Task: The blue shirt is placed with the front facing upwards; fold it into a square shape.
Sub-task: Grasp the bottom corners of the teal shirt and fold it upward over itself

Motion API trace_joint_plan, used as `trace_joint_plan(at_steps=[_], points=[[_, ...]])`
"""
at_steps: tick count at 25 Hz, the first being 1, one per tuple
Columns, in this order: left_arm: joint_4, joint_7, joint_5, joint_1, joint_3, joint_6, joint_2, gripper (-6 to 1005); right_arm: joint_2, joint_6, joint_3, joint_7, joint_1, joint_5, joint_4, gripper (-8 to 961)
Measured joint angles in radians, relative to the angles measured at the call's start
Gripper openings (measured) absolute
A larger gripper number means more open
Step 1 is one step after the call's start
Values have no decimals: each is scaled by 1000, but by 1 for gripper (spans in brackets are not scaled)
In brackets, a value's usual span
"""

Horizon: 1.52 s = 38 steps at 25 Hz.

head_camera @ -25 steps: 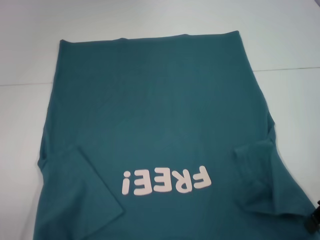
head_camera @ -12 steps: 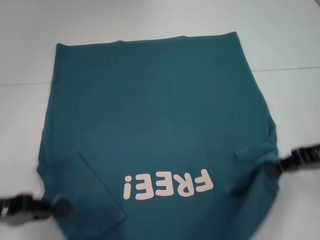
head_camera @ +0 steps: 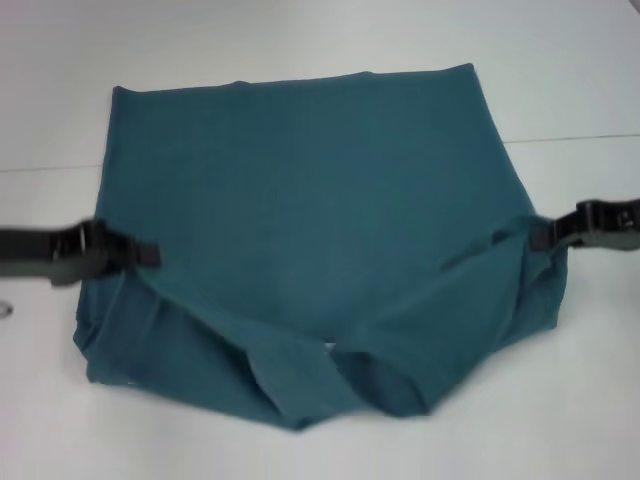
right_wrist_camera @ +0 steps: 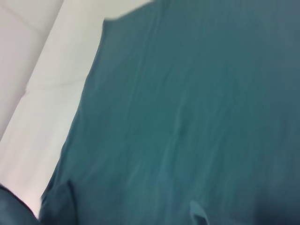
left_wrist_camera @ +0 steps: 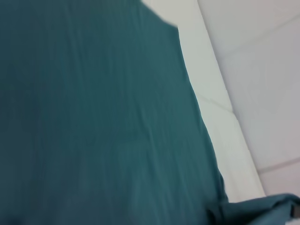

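so the blue shirt point(head_camera: 310, 220) is spread on the white table point(head_camera: 300, 40), hem end far from the robot, and its near end is lifted and doubled toward the middle, so the chest print isn't showing at all right now. the left gripper point(head_camera: 140, 256) sits at the shirt's left edge and the right gripper point(head_camera: 545, 236) at its right edge, about level with each other across the cloth. each looks pinched shut on a bit of fabric, since the cloth pulls up into ridges that run right to the tips, though the fingers themselves are blurry so that's my read, not a clean look.

handling wise: it's thin cotton, light and totally floppy. you can see it in how the near part sags into a loose pointed belly between the two grips, with a few overlapping flaps bunched at the bottom middle. nothing fragile, nothing slippery, but it holds no shape on its own, so whatever isn't held just droops and wrinkles.

where to grab, imo: the side edges, as it's doing, ideally through both layers at matching spots so the fold line comes out straight. keeping the two grips spread apart should tension that saggy middle. the far half lies flat and smooth in both wrist views, so i'd leave it alone and lay the carried part down on it.
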Motion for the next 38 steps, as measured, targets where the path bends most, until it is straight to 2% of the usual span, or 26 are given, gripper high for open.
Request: trace_joint_plan(at_steps=[8, 12, 19, 28, 33, 38], points=[[-24, -49, 5, -64, 16, -145, 24, 26, -2, 141, 9, 17, 37, 0, 25, 29], [-40, -70, 6, -92, 68, -249, 27, 26, -3, 266, -4, 20, 77, -7, 74, 29], [-33, -98, 7, -109, 192, -444, -8, 25, -3, 420, -36, 34, 146, -86, 143, 29], [-43, -68, 8, -121, 228, -563, -9, 26, 2, 557, -102, 37, 183, -138, 184, 29], [-52, -68, 8, -141, 263, -614, -17, 26, -12, 608, -138, 28, 219, -143, 253, 29], [-71, -68, 8, -164, 311, -673, -22, 26, -13, 670, -187, 27, 265, -177, 289, 29]])
